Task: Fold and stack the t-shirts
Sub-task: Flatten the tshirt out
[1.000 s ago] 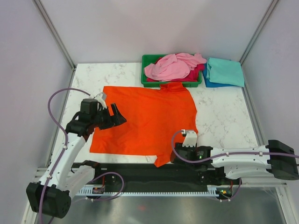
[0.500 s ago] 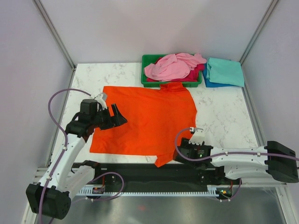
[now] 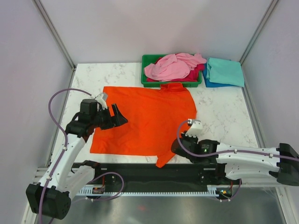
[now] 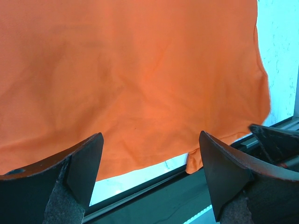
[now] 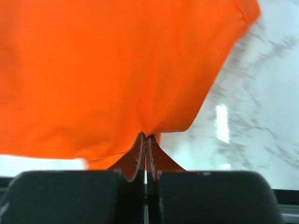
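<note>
A bright orange t-shirt (image 3: 145, 121) lies spread flat on the marble table, its collar toward the right. My right gripper (image 3: 175, 149) is at the shirt's near right edge and is shut on a pinch of that orange cloth (image 5: 117, 70); its tips (image 5: 145, 136) meet with the fabric puckered between them. My left gripper (image 3: 119, 116) hovers open over the shirt's left side, and in the left wrist view its jaws (image 4: 150, 137) stand wide with only the shirt's hem (image 4: 140, 93) below. A light pink t-shirt (image 3: 170, 67) lies crumpled over a magenta one (image 3: 194, 73) in the tray.
The green tray (image 3: 149, 59) stands at the back centre. Beside it on the right lies a folded teal t-shirt (image 3: 225, 71) on a blue one (image 3: 208, 83). A black rail (image 3: 140, 170) runs along the near table edge. Grey walls close in both sides.
My right gripper rose and moved back along the shirt's near right edge and shut on the orange cloth. The left arm barely moved.
</note>
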Controlling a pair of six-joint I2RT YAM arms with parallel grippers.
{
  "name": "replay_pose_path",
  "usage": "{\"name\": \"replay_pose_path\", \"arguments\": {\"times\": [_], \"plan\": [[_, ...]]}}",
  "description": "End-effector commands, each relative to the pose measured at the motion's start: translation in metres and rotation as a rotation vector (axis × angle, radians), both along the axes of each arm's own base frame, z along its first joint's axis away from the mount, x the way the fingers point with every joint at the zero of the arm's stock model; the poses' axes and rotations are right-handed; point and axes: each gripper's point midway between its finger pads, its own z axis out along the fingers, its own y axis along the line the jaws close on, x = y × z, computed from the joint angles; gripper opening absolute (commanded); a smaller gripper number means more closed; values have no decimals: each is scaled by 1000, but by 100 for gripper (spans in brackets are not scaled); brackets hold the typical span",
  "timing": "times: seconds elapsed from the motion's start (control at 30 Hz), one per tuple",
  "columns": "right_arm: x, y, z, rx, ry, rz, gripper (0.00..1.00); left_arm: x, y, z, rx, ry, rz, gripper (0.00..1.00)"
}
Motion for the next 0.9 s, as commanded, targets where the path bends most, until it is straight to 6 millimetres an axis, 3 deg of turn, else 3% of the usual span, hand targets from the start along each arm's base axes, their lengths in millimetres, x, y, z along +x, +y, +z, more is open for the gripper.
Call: {"name": "replay_pose_path", "arguments": {"times": [0.0,0.07,0.1,0.13,0.17,0.2,0.23,0.27,0.3,0.33,0.37,0.43,0.5,0.53,0.57,0.6,0.63,0.67,0.7,0.73,0.77,0.83,0.87], "plan": [[12,38,71,56,-39,75,0,0,-6,8,-8,-57,-56,90],[25,50,76,1,-24,86,0,0,-5,10,-8,-66,-53,90],[45,57,94,10,-32,85,0,0,-5,10,-6,-68,-51,90],[57,64,84,-31,-5,89,0,0,-5,10,-6,-69,-49,90],[78,80,100,29,-30,88,0,0,-4,11,-5,-74,-47,90],[98,79,98,19,-8,109,1,0,-4,11,-4,-77,-44,90],[113,85,82,-2,25,117,15,0,-4,12,-5,-78,-43,90],[134,100,93,43,3,134,29,0,-3,12,-4,-78,-42,90],[154,99,90,35,15,126,52,0,-4,11,-5,-78,-43,90],[166,107,59,-50,75,173,82,0,-4,11,-6,-74,-46,90],[183,113,70,-69,70,172,85,0,-4,11,-5,-73,-45,90],[197,109,49,-171,114,174,86,0,-4,10,-5,-71,-47,90],[194,106,49,-168,108,177,87,0,-4,10,-2,-71,-45,90],[190,102,67,-128,70,168,86,0,-4,10,-4,-72,-45,90],[179,91,56,-135,81,161,85,0,-4,11,-5,-78,-45,90],[173,83,58,-126,73,152,85,0,-4,12,-4,-79,-44,90],[164,75,77,-87,36,143,84,0,-4,11,-5,-76,-45,90],[148,60,59,-96,69,119,83,-1,-4,11,-6,-74,-47,90],[139,54,57,-83,72,115,82,-1,-5,11,-8,-73,-50,90],[129,48,67,-38,51,111,80,-1,-5,10,-10,-72,-52,90],[111,38,45,-38,96,102,79,-1,-6,10,-13,-69,-55,90],[96,29,44,6,91,89,76,-1,-6,9,-13,-66,-59,90],[83,19,25,-7,121,83,75,-1,-7,10,-16,-66,-60,90]]}}
